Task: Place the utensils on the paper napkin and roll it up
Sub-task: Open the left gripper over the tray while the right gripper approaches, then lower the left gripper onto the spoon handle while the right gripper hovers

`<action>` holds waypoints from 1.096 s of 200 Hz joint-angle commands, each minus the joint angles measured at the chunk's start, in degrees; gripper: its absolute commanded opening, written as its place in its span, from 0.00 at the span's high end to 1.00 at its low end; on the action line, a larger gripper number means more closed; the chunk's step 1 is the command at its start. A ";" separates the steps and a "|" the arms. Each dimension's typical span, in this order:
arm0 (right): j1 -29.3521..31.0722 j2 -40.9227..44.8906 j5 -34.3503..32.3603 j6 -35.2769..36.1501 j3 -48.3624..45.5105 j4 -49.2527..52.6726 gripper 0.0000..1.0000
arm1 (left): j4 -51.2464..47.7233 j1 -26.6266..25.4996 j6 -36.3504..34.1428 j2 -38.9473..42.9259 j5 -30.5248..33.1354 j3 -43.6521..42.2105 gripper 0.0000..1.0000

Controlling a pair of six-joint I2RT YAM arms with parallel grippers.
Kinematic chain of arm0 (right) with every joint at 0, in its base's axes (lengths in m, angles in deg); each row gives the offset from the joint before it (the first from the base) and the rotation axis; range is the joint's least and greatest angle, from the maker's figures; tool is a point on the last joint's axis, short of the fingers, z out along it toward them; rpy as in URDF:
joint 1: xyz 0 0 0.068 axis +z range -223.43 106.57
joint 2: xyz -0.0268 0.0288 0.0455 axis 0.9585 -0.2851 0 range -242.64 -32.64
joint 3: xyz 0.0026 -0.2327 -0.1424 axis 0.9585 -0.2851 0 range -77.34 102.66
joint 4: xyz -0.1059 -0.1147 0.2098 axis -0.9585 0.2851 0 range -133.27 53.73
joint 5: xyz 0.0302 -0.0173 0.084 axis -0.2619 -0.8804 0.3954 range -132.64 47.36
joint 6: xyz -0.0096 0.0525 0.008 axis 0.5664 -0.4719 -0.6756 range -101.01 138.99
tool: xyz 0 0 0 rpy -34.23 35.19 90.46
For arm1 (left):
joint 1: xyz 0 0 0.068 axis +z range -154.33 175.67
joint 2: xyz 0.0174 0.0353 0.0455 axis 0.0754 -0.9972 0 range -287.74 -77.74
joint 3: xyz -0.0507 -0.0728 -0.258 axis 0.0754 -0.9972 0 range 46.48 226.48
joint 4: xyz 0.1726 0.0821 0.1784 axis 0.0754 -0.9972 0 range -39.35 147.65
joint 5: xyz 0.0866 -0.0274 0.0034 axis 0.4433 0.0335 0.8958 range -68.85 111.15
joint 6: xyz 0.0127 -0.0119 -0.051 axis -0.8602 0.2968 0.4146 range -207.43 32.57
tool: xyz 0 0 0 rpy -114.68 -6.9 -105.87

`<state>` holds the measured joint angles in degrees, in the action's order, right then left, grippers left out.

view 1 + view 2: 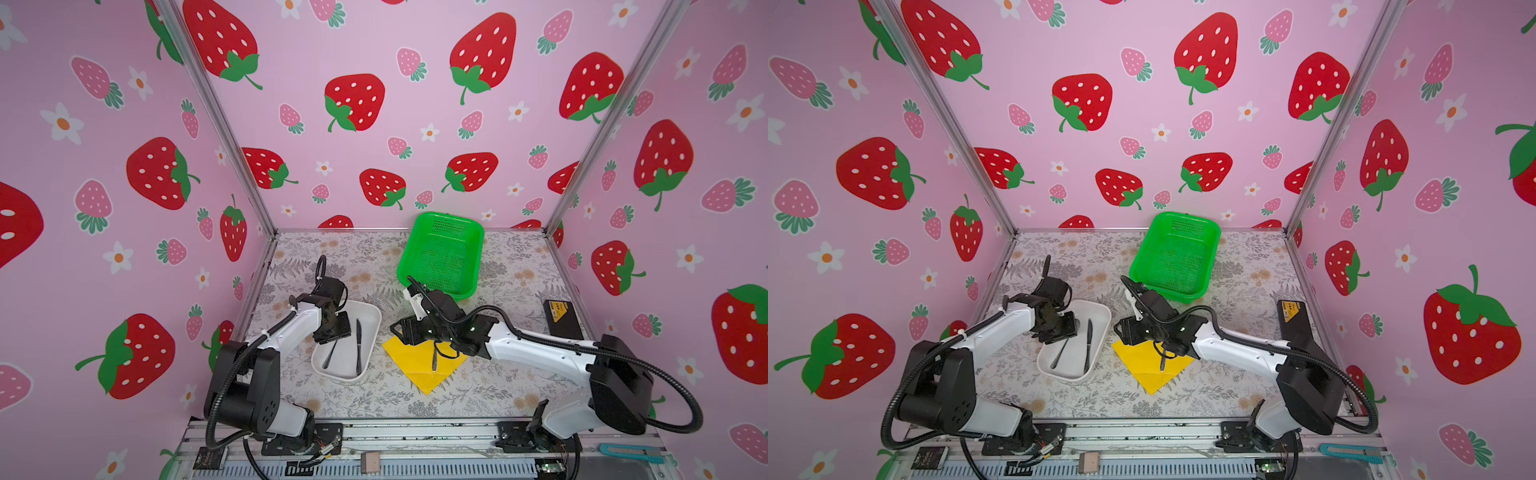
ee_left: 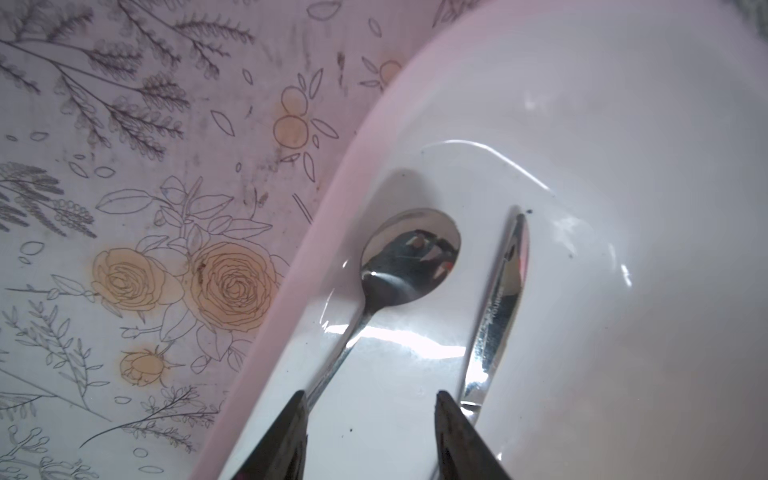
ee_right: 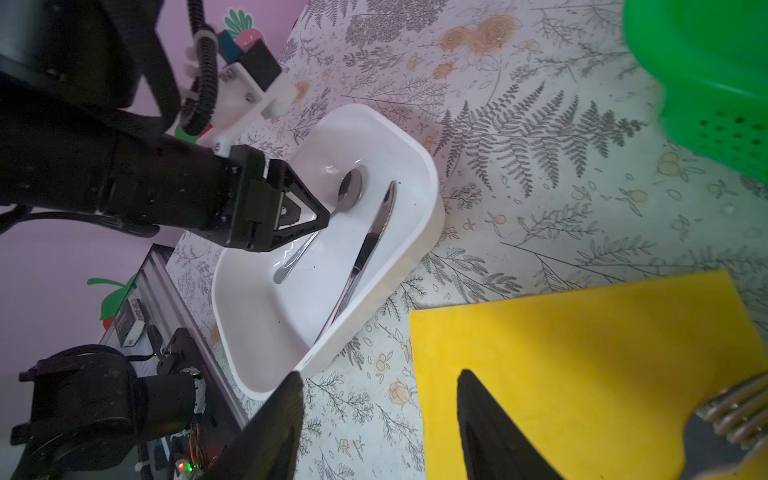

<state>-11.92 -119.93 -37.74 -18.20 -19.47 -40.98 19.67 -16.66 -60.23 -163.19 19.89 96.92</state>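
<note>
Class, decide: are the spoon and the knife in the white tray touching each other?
Apart. The left wrist view shows bare tray between spoon and knife; the right wrist view shows the same gap down to their handles.

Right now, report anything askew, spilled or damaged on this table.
Nothing spilled or damaged. The bright yellow square paper napkin lies cornerwise to the flowered table edge, with a silver fork on it.

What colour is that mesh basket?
The basket is bright green; a top view shows it best.

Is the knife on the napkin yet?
No, the knife lies in the white tray beside the spoon.
</note>
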 commanded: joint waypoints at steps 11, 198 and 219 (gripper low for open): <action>1.23 -4.63 -0.85 4.32 5.11 4.32 0.39 | -1.08 0.84 -2.59 -2.95 1.06 3.40 0.49; 3.28 -9.97 -1.58 2.50 8.03 4.24 0.39 | 2.60 1.46 1.57 -12.72 3.48 4.17 0.65; 3.31 -9.67 -1.81 2.41 7.97 4.71 0.39 | 3.79 1.47 2.97 -12.81 1.52 3.01 0.74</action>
<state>-9.03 -130.62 -38.28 -15.65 -12.43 -38.21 23.06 -15.24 -59.47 -173.85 24.11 101.44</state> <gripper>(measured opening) 0.610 0.287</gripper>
